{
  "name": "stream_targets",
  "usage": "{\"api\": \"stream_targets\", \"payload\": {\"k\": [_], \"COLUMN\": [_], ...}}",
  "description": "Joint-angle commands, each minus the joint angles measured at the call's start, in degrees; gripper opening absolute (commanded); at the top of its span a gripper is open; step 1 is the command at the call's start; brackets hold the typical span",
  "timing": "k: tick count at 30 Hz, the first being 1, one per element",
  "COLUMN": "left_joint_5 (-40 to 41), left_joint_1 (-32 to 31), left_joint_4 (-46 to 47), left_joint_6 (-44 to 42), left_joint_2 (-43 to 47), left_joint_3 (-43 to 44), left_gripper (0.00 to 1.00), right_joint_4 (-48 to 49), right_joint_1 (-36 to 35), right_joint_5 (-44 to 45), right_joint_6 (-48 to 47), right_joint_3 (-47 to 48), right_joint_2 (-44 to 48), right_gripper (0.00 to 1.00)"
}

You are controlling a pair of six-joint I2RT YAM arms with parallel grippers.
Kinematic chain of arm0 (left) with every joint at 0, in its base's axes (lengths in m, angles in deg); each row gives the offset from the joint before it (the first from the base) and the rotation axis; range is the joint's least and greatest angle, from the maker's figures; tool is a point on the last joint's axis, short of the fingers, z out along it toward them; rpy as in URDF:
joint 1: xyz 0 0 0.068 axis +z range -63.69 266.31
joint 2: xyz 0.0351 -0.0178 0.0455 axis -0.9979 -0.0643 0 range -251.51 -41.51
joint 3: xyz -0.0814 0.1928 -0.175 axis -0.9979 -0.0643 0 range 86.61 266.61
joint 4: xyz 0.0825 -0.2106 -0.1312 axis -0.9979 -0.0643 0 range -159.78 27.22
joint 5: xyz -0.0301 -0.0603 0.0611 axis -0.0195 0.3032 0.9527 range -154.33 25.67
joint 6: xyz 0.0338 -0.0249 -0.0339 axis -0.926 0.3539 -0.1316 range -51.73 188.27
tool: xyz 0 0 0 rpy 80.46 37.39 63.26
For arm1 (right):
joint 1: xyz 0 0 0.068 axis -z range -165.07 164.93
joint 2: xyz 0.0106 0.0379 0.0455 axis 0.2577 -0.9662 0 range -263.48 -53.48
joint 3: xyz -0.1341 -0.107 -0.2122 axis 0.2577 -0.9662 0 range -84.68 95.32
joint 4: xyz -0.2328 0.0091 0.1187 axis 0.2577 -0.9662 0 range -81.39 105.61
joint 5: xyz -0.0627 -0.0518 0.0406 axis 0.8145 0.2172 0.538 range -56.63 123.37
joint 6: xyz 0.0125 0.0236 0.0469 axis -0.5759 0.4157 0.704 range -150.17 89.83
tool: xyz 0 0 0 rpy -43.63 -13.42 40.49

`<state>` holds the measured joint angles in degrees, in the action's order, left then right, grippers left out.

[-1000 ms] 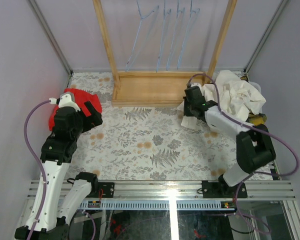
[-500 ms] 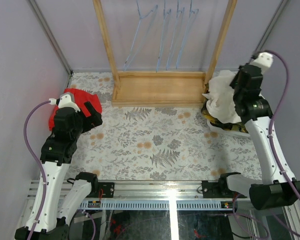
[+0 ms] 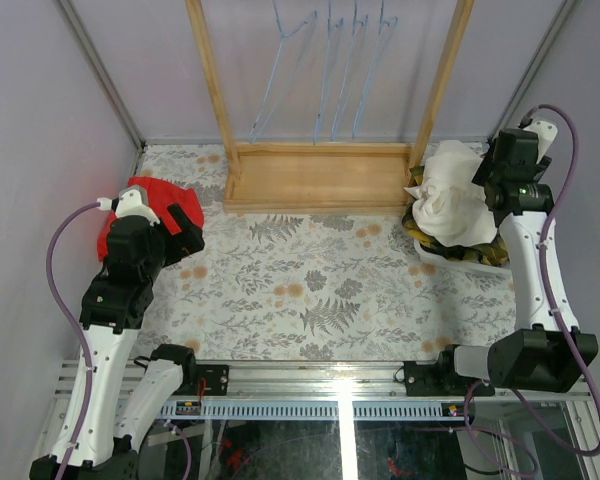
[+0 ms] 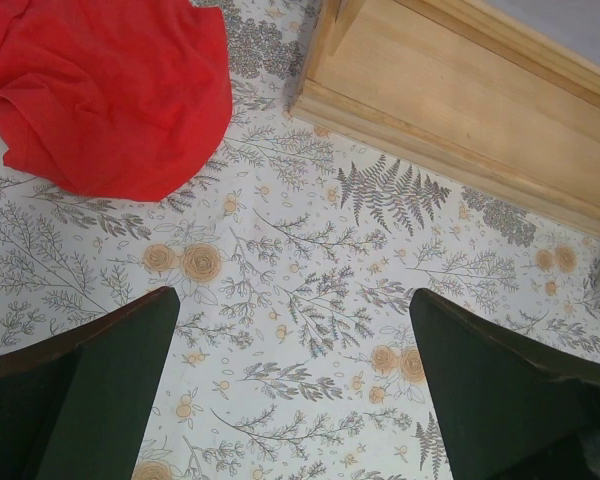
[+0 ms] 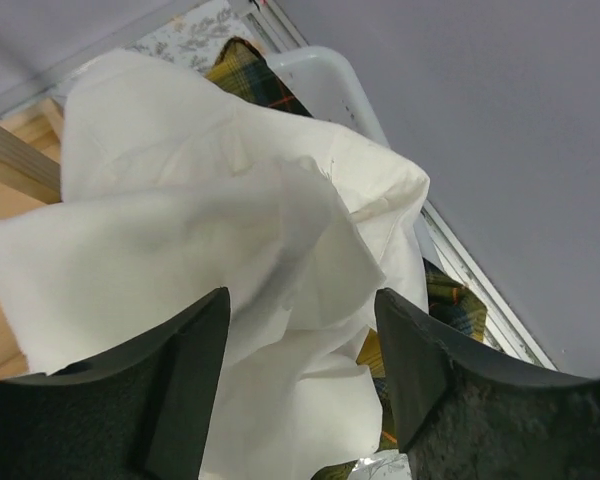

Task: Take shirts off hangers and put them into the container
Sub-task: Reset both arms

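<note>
No writing, label, brand mark, number or sign can be read in any view. The small fittings [image 3: 192,405] on the aluminium rail [image 3: 310,375], well behind both pincers at the arm bases, are too small and blurred to show any lettering.
</note>
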<state>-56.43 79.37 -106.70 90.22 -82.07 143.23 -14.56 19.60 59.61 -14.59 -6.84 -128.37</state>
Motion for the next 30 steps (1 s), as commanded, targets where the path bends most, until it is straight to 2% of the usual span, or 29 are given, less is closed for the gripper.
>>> {"api": "stream_targets", "payload": {"k": [1, 7, 13, 16, 19, 22, 30], "left_joint_5": [-0.1, 0.5, 2.5, 3.9, 5.7, 8.9, 13.3], "left_joint_1": [0.3, 0.3, 0.3, 0.3, 0.3, 0.3, 0.3], "left_joint_4": [1.0, 2.1, 2.2, 2.3, 2.4, 3.0, 2.5], "left_joint_6": [-1.2, 1.0, 2.8, 3.3, 3.1, 1.2, -0.6], "left_joint_2": [0.5, 0.9, 0.8, 0.8, 0.6, 0.9, 1.2], "left_joint_3": [0.1, 0.2, 4.2, 7.4, 10.8, 13.5, 15.8], "left_gripper": [1.0, 1.0, 1.0, 1.0, 1.0, 1.0, 1.0], "right_joint_4": [0.8, 3.1, 5.3, 6.3, 7.0, 5.9, 4.4], "right_joint_1": [0.2, 0.2, 0.2, 0.1, 0.2, 0.2, 0.2], "right_joint_5": [-1.7, -10.9, -40.1, -50.4, -58.0, -59.3, -54.2], "right_joint_6": [-3.1, -4.2, -4.5, -1.9, -1.3, -3.1, -4.3], "right_joint_3": [5.3, 1.3, -4.0, -7.4, -9.5, -9.1, -6.8], "right_joint_2": [5.4, 14.6, 24.7, 29.6, 33.1, 35.3, 36.4], "right_gripper": [0.69, 0.8, 0.94, 0.99, 0.99, 1.0, 0.99]}}
